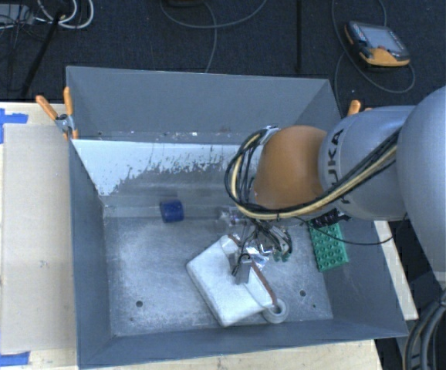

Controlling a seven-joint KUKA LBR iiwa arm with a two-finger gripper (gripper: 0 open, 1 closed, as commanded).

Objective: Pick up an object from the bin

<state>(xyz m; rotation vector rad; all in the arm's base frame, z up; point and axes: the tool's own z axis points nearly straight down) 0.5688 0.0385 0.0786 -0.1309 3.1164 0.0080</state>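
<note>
Apparently found the claw low over the white folded pad, down and right of the blue cube; could not tell how wide the claw stood. Judged the pad soft, light and floppy: best pinched at a raised fold or free edge, not pressed flat.

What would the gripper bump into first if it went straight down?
Probably the white flat block lying right under the gripper. It is hard to tell whether they already touch.

The gripper hangs over a white pad near the bin's front edge — green studded plate at the right wall, blue cube toward the back.
</note>
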